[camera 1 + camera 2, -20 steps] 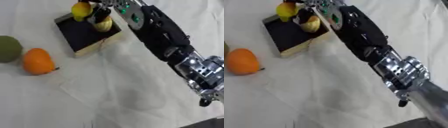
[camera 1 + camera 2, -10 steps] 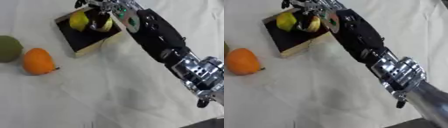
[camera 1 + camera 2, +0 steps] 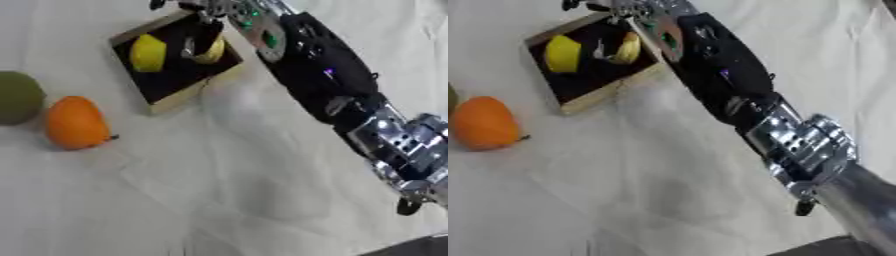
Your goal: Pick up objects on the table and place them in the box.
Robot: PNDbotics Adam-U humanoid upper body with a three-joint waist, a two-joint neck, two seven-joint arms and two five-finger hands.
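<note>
Box (image 3: 175, 82) at far left of worktop (image 3: 227, 190) holds a lemon (image 3: 148, 52) and a round, bun-like piece (image 3: 213, 50); your right hand (image 3: 206, 10) hovers above, finger state indiscernible. Orange (image 3: 75, 122) and green fruit (image 3: 17, 97) lie outside.

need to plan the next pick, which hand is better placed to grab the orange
Right, as a judgement. The right hand hangs over the box, a short way from the orange on the table beside it. The left hand shows in no view.
</note>
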